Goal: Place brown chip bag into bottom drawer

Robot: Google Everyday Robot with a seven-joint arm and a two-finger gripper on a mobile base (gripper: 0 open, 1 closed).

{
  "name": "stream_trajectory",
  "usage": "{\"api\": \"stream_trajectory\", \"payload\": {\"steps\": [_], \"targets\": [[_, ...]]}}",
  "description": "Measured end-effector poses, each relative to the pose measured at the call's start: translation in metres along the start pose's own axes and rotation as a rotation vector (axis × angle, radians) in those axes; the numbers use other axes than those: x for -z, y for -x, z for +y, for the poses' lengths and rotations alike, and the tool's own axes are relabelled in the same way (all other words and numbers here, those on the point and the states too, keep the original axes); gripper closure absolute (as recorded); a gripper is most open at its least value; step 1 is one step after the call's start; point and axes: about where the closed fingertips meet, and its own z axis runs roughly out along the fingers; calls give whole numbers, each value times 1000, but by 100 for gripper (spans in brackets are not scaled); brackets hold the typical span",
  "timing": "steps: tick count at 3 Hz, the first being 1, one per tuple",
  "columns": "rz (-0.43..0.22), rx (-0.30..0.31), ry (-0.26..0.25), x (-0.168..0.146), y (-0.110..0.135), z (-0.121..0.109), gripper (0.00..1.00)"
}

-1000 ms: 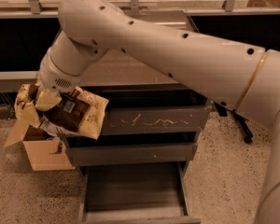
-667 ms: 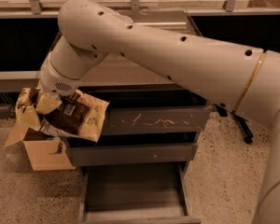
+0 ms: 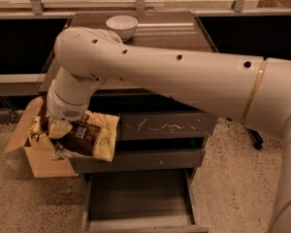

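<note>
The bag (image 3: 99, 139) is crumpled foil, dark brown in the middle with pale print and yellow ends. It hangs tilted in the air at 8 o'clock, in front of the cabinet's left edge. The gripper (image 3: 68, 132) is clamped on its left part. The bottom drawer (image 3: 136, 203) stands pulled out at 6 o'clock, lower than the bag.

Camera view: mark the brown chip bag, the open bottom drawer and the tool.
crumpled brown foil chip bag (image 3: 87, 137), camera view, dark brown middle panel.
open grey bottom drawer (image 3: 136, 198), camera view, bare flat floor.
tool (image 3: 59, 129), camera view, between fingertips, clamped on the bag at the cabinet's left edge.
</note>
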Motion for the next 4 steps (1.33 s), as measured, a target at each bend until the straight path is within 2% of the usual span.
{"api": "stream_trajectory", "payload": {"steps": [1,2,3,4], "targets": [[14,46,20,-26,-29,31,100],[-27,69,46,-54,-57,56,100],[-26,69,46,-54,-57,56,100],[12,104,53,-71,-74,59,100]]}}
